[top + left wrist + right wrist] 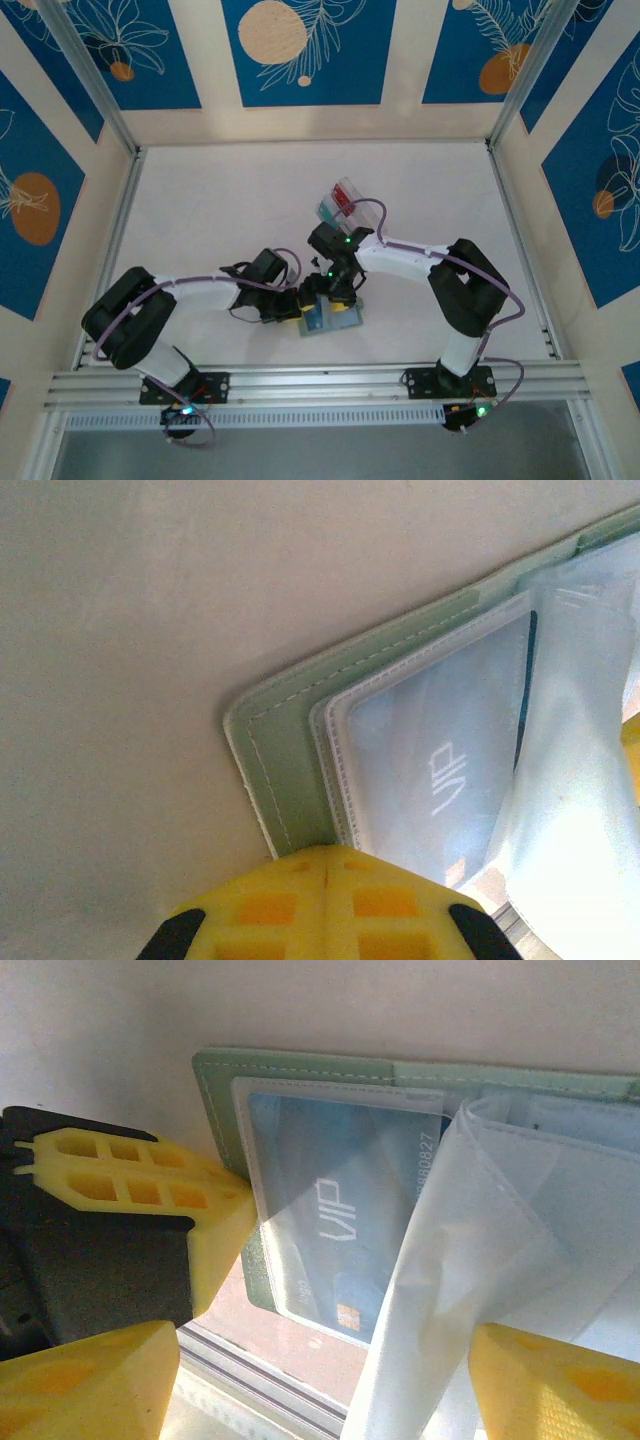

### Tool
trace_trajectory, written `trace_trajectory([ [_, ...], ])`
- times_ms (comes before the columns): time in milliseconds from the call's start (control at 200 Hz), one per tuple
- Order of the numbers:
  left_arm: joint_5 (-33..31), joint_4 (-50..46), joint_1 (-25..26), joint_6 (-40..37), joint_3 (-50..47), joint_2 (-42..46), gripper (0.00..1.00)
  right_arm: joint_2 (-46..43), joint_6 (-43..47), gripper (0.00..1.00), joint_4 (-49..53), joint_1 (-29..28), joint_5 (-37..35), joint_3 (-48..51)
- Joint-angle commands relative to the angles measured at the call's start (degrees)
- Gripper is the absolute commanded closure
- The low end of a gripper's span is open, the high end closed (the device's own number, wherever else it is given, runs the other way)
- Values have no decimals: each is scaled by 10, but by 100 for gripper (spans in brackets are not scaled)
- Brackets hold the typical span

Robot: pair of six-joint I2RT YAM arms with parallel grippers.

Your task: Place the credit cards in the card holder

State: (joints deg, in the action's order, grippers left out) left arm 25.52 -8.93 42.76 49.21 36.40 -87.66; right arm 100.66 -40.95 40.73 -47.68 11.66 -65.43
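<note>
Card holder [325,318] open at near table edge, between arms. Left gripper [325,870] closed, tips on its left edge. Right gripper [325,1380] wide apart, empty, astride clear sleeves [480,1250]. Blue VIP card [335,1210] seated. We withdraw straight, avoid snagging sleeves.

Overhead view from behind, both wrist views close on the card holder [285,770]

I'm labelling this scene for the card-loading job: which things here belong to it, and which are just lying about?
Belongs to the job:
card holder
blue VIP card in its clear sleeve
red card and teal card in the box
left gripper
right gripper

Lying about:
clear plastic box
blue patterned wall panels
</note>
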Motion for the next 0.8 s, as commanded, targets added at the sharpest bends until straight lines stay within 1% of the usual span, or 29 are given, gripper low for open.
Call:
trace_trajectory([
  [0, -14, -7, 11, 0, -10, 0, 98, -18, 0, 23, -45, -7, 43, -21],
  [125, -17, -16, 9, -1, -12, 14, 95, -18, 1, 19, -41, -6, 28, -22],
  [230, -20, -27, 8, -2, -13, 28, 92, -28, -1, 15, -60, -6, 51, -22],
  [350, -22, -38, 4, -5, -12, 42, 89, -30, 0, 13, -65, -6, 63, -29],
  [635, -21, -52, 0, -9, -10, 69, 84, -36, -12, 13, -86, 7, 86, -22],
  [795, -21, -63, -1, -10, -13, 84, 78, -27, -18, 13, -95, 13, 96, -24],
])
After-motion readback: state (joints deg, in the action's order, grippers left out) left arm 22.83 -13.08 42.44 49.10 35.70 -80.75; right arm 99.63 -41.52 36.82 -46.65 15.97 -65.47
